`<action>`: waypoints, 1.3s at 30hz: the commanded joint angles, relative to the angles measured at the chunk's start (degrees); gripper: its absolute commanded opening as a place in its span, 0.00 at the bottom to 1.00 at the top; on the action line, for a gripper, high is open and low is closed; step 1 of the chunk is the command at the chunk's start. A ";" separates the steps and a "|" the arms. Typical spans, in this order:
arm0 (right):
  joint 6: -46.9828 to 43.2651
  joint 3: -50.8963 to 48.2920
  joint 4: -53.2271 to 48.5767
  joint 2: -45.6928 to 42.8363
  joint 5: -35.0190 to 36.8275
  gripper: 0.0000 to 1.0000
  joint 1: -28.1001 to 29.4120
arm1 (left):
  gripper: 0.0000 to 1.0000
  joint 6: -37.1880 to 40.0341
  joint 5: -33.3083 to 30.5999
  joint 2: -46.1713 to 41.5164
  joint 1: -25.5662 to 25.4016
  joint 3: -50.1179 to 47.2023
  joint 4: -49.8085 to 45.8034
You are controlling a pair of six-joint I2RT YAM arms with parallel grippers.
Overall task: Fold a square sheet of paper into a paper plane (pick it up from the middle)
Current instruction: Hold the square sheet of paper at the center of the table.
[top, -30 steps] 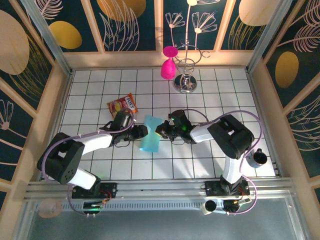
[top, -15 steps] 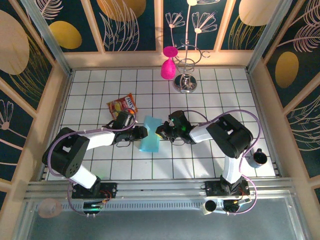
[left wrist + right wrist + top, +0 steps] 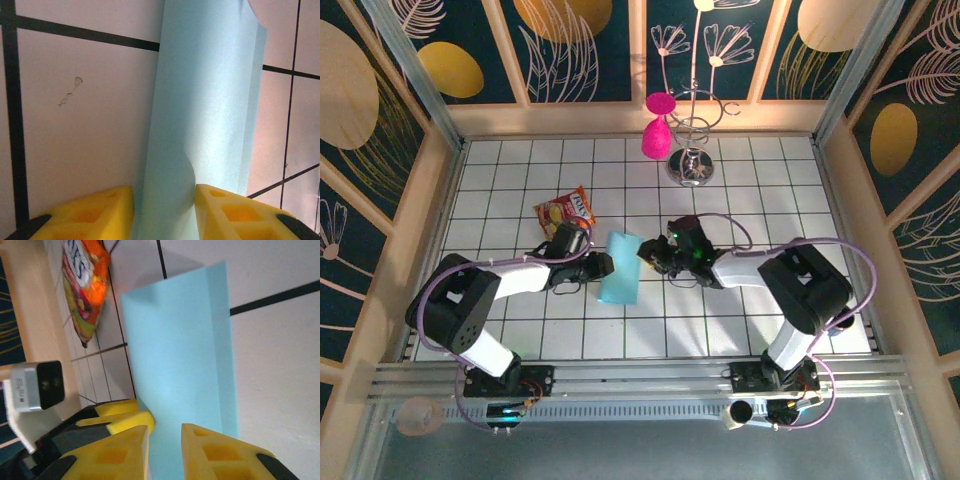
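The left gripper (image 3: 164,212) and right gripper (image 3: 165,452) straddle the thin light-blue folded paper sheet (image 3: 618,268), fingers parted, clamping nothing. Unpinned, the fold may spring open or skid.

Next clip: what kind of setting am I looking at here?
Probably a staged robot test cell, not a home: a white grid-tiled table, walled in by leaf-patterned panels, with the left arm and right arm bolted to a metal rail.

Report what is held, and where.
Nothing clearly gripped: the square sheet of paper lies between the parted jaws of left gripper and right gripper, at opposite edges.
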 commanded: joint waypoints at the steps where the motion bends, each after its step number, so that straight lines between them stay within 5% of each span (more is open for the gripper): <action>1: -2.02 -3.13 0.57 -3.27 4.29 0.24 -0.75 | 0.38 -0.01 -5.08 6.46 -2.18 -3.47 -1.00; 8: -5.86 -3.46 -3.29 -6.72 9.04 0.23 -1.18 | 0.39 -0.64 -8.97 11.41 -5.52 -3.45 -2.54; 39: -6.39 -0.87 2.40 0.15 3.25 0.21 -1.10 | 0.45 6.96 -12.88 15.42 -7.66 -1.43 -4.17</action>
